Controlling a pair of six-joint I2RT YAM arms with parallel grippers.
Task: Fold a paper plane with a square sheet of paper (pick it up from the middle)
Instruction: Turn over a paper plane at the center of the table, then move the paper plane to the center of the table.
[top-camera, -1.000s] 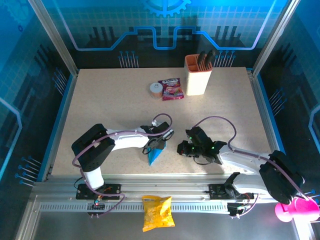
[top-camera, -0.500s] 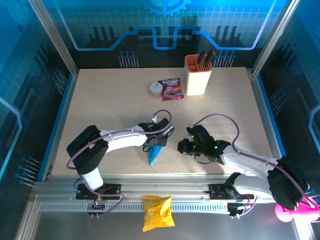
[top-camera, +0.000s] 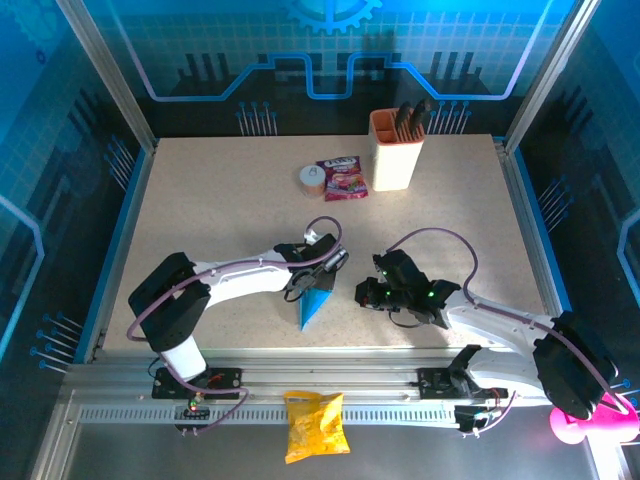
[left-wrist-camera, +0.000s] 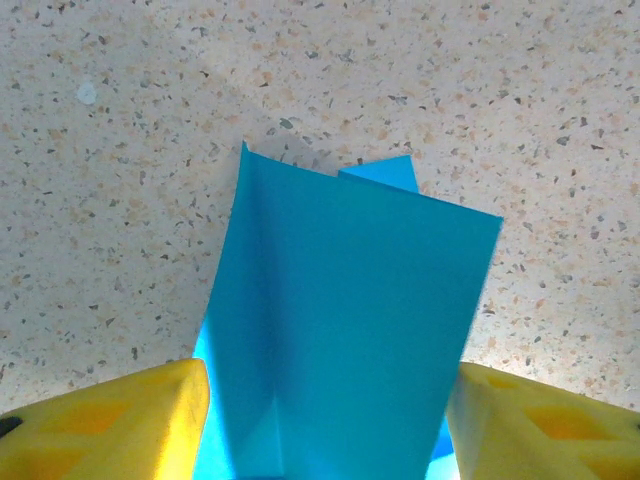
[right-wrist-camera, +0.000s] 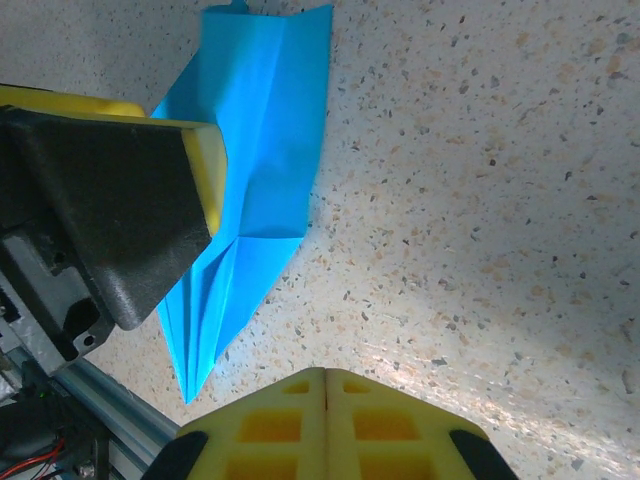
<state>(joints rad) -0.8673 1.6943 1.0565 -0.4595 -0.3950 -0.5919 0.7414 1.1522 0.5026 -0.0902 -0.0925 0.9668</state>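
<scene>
Left gripper (top-camera: 319, 285) widened, straddling paper plane (top-camera: 312, 310); right gripper (top-camera: 363, 295) closed nearby; snack packet (top-camera: 342, 178) far

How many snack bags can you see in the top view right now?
2. A red-purple snack packet lies far back on the table, left of the orange holder; a yellow crisp bag lies off its near edge.

The left arm (top-camera: 240, 280) and right arm (top-camera: 500, 325) wore white shells between black joint housings, each trailed by a looping purple-grey cable (top-camera: 440, 235). The left end effector (left-wrist-camera: 320, 430) and right end effector (right-wrist-camera: 325, 425) were black, their fingers (left-wrist-camera: 110, 420) padded in yellow waffled foam. Small green lights (top-camera: 428, 293) dotted the right wrist.
</scene>
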